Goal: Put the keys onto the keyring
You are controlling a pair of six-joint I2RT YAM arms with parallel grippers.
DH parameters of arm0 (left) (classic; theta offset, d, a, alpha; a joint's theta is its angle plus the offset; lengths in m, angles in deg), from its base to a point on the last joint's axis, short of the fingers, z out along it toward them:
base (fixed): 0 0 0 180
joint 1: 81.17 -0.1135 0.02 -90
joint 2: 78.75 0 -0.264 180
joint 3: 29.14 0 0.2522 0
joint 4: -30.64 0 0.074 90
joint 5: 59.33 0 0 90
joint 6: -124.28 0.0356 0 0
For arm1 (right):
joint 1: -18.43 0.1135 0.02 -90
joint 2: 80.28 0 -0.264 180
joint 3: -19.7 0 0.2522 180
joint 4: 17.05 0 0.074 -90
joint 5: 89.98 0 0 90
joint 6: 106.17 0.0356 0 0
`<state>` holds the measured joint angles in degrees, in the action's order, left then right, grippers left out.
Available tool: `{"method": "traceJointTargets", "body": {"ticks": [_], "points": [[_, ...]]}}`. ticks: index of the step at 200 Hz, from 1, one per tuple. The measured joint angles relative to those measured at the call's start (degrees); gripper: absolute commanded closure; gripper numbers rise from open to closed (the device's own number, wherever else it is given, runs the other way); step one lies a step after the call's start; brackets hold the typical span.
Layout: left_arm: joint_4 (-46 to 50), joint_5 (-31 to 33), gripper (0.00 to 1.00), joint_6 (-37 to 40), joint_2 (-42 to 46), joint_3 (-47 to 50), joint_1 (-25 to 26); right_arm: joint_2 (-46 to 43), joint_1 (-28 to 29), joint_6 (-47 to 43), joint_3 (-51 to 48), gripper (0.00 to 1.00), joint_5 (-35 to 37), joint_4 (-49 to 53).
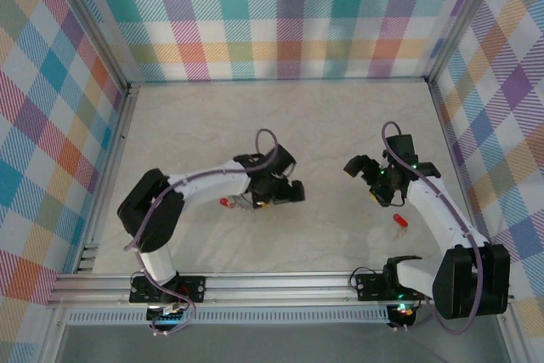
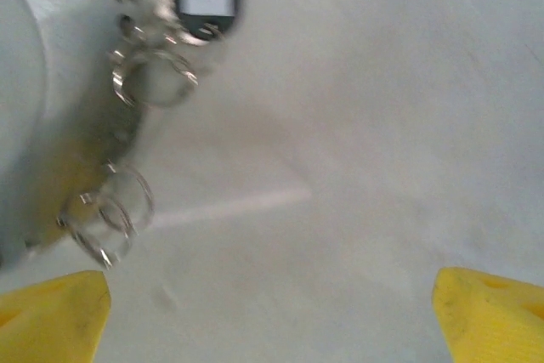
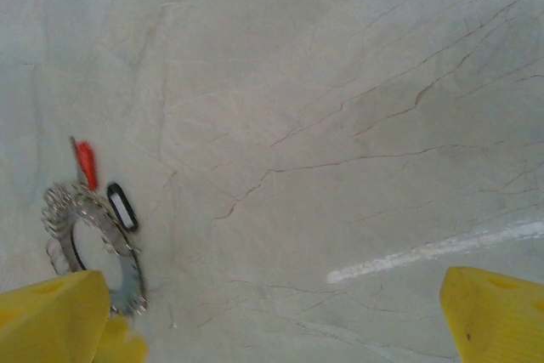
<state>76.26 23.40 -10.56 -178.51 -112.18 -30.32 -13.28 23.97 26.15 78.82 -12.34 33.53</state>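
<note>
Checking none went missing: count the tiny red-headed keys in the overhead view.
2. One tiny red-headed key lies beside the left gripper; the other lies near the right arm. More may hide under the left gripper.

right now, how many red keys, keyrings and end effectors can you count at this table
red keys: 2
keyring: 1
left end effector and right end effector: 2
total: 5
</note>
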Motion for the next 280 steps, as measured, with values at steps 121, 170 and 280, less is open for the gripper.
{"method": "traceJointTargets", "body": {"ticks": [121, 170, 280], "points": [[18.3, 2.1, 0.00, 21.6, 36.5, 0.9, -18.4, 12.6, 30.8, 2.0, 4.0, 0.50, -8.8, -7.9], [14.2, -10.3, 0.00, 27.1, 27.5, 9.2, -29.6, 21.5, 45.4, 16.0, 6.6, 0.60, -2.0, -17.3], [0.7, -6.0, 0.00, 27.4, 36.7, 23.6, -35.3, 27.8, 48.3, 32.8, 6.2, 0.72, 7.7, -23.2]]}}
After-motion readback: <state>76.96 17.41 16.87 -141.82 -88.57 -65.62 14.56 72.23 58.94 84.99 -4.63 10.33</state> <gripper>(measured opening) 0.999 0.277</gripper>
